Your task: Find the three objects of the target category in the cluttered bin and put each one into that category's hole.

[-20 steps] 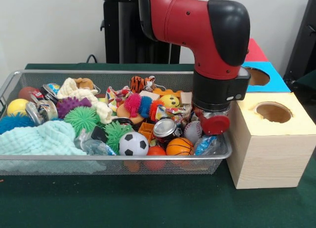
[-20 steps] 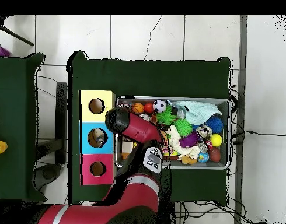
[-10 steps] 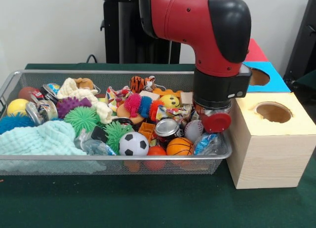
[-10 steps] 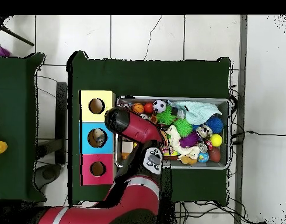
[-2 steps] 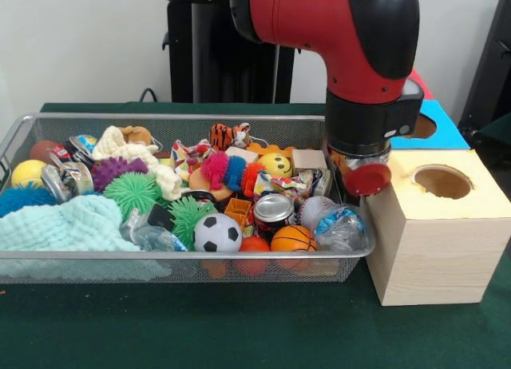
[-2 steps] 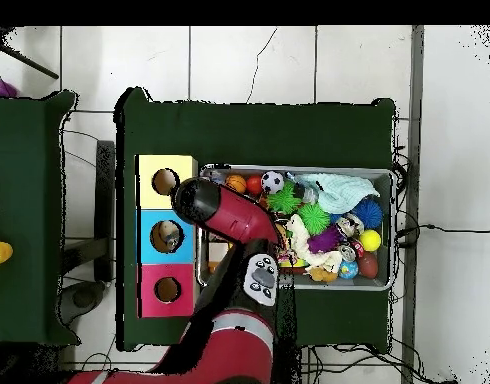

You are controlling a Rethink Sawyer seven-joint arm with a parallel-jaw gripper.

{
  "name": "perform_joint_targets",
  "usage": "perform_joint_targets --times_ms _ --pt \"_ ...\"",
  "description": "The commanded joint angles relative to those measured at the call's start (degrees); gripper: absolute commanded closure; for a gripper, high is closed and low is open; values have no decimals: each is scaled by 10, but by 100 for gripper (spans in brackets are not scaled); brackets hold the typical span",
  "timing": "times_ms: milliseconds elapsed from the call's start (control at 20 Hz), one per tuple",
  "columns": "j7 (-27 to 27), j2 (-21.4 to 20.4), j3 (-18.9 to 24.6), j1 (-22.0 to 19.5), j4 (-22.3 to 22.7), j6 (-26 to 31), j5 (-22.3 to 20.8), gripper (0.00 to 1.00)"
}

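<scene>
Red-capped tool (image 5: pixel 361 177) (grip state unclear) hangs between wire bin (image 5: pixel 184 265) and yellow box (image 5: pixel 435 225).

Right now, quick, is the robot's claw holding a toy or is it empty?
Gripper: cannot be told. It hangs between the mesh bin and the wooden box, but the arm's wrist hides its tips.

Front camera faces the bin (image 5: pixel 184 261) low; overhead looks straight down.
</scene>
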Motion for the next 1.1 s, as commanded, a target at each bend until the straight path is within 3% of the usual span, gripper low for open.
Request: perform_joint_targets --times_ms 50,800,1100 --pt "78 -1 24 17 -17 47 -3 0" --pt "52 17 1 -2 -70 94 -27 0" --pt "24 3 -17 -18 -80 110 -54 0"
